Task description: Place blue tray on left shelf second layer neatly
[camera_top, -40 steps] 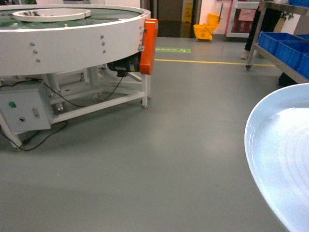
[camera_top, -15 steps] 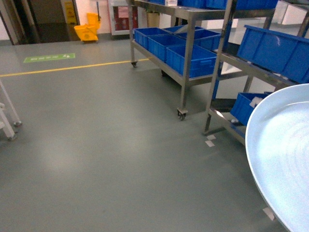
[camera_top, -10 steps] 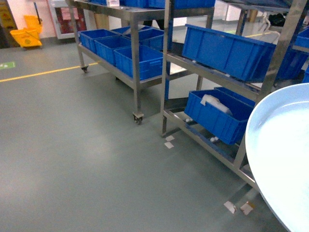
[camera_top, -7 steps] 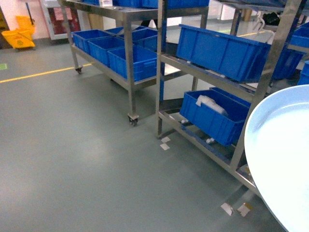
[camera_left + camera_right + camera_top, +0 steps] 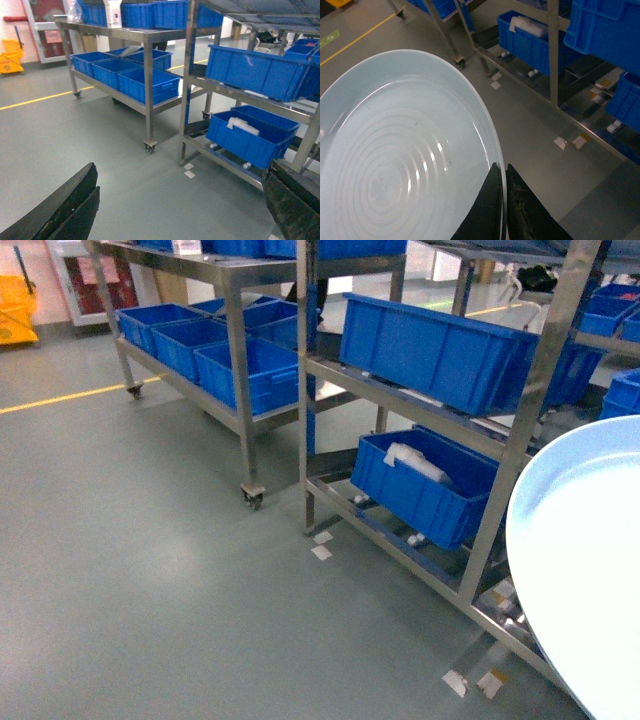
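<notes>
The blue tray [image 5: 585, 570], a pale glossy round dish, fills the head view's lower right and hangs above the floor. In the right wrist view its ringed inside [image 5: 395, 165] faces up, with my right gripper [image 5: 503, 172] shut on its right rim, one finger on each side. The left shelf [image 5: 304, 410], a steel rack, stands ahead to the right of centre. Its second tier carries a tilted dark-blue crate [image 5: 435, 350]. My left gripper [image 5: 180, 205] is open over bare floor, facing the rack [image 5: 187, 85], and holds nothing.
A wheeled steel cart [image 5: 238, 390] with several blue crates stands left of the rack. A lower crate [image 5: 420, 485] holds a white item. More crates sit on the right [image 5: 620, 390]. Tape marks [image 5: 320, 545] lie by the rack's foot, and grey floor [image 5: 150, 570] spreads to the left.
The view has swung from the round white conveyor table to the racks, which have kept sliding left and closer. The tray stays in the same place in view, still gripped.
</notes>
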Robot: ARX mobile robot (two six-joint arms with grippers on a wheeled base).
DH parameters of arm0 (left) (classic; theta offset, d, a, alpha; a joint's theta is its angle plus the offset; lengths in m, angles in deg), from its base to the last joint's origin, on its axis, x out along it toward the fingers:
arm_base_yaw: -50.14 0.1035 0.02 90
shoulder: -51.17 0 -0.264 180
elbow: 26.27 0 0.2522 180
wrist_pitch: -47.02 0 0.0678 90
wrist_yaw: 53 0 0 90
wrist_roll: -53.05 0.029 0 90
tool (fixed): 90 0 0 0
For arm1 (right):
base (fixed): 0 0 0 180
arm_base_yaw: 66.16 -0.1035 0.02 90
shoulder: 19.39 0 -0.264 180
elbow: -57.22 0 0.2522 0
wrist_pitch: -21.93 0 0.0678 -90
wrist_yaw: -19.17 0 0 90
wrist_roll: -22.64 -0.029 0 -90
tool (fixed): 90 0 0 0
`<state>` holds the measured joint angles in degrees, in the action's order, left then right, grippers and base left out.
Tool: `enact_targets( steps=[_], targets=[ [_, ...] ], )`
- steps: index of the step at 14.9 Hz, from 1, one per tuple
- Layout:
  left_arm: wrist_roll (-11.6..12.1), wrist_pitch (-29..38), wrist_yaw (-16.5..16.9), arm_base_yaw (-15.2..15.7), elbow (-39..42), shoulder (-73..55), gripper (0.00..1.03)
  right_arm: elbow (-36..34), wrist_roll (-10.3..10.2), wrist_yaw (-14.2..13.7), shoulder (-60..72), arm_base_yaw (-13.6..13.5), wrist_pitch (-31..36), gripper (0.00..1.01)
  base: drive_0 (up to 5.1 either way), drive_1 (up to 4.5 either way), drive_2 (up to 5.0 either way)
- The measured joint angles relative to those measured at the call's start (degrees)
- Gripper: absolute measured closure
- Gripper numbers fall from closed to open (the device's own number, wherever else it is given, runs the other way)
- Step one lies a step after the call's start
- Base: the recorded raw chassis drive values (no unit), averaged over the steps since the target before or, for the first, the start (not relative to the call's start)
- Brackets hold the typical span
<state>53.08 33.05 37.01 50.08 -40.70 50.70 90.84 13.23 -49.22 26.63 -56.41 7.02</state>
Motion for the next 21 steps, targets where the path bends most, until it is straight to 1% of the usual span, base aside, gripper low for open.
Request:
enact_targets(
  steps=[4,16,21],
  targets=[
    [0.00,-0.07,-0.04,0.00,0.00,0.00,0.05,0.00,0.00,0.04,0.24,0.00,0.07,0.99,2.0,-0.90,-5.6],
    [0.00,0.00,-0.04,0.00,0.00,0.00,0.05,0.00,0.00,0.09,0.22,0.00,0.13,0.99,-1.6,-1.60,-1.6],
    [0.00,0.02,0.00,0.04,0.00,0.00,0.05,0.00,0.00,-0.13,0.15,0.00,0.09,0.99,-6.6,0.81,0.8]
  ],
)
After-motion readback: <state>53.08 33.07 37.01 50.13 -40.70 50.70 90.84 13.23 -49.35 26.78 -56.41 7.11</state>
